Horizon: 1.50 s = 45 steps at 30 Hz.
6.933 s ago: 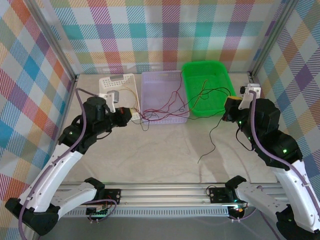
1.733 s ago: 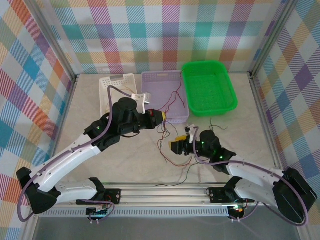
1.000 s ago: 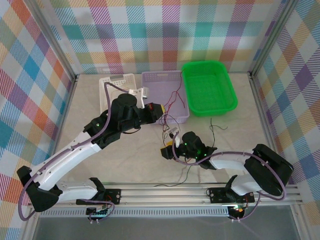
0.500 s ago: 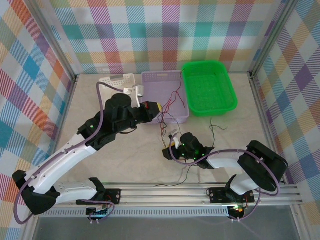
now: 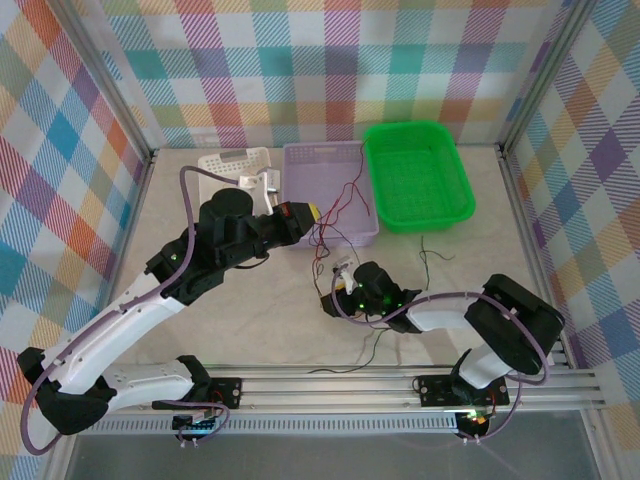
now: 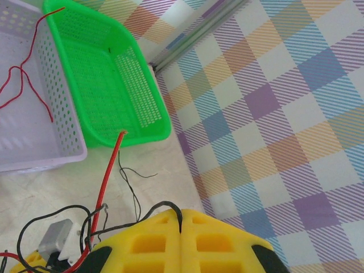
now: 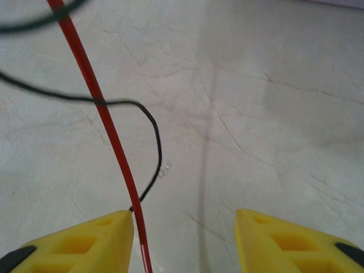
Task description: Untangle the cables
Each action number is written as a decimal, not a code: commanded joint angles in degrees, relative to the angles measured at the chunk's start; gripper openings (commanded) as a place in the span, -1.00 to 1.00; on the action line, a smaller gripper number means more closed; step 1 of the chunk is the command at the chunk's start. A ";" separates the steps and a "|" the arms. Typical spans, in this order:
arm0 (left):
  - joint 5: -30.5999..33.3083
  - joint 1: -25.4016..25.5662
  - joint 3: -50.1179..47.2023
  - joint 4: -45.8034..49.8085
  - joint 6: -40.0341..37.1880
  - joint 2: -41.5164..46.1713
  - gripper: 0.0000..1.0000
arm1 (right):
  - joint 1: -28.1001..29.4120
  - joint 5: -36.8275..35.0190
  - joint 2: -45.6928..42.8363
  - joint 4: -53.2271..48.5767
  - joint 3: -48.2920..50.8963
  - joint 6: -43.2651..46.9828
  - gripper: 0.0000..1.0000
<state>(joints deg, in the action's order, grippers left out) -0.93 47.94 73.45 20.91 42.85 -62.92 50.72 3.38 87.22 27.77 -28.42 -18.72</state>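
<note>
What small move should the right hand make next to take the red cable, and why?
Probably shift the right hand slightly sideways toward the red cable, so that it sits mid-gap before closing. In the right wrist view the hand is open, and the red cable runs right along the inner edge of one finger, where the black cable also reaches.

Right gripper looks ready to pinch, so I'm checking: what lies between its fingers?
Right wrist view: a red cable runs just inside one finger, a black cable curling in to meet it; otherwise bare tabletop.
</note>
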 commanded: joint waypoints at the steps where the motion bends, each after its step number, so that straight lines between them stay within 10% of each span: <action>1: -0.59 0.58 1.72 -1.30 0.74 0.96 -1.00 | 0.36 1.63 0.82 -0.62 -2.28 1.22 0.03; 13: -0.02 0.60 2.31 -1.01 0.48 1.73 -1.00 | 0.35 2.77 3.56 -2.12 -3.99 2.11 -0.28; 22: 1.34 0.57 2.65 1.17 -0.88 3.56 -1.00 | 0.28 0.71 3.65 -3.69 -3.33 1.68 -1.00; 45: 26.81 -2.06 21.65 32.44 -26.72 8.49 -1.00 | -4.27 -11.14 -7.98 -15.75 9.09 -8.98 -1.00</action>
<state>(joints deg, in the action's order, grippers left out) 18.22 46.68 92.12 49.65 21.39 -55.42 49.39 -4.43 81.41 18.61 -21.74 -23.73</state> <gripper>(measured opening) 0.042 0.067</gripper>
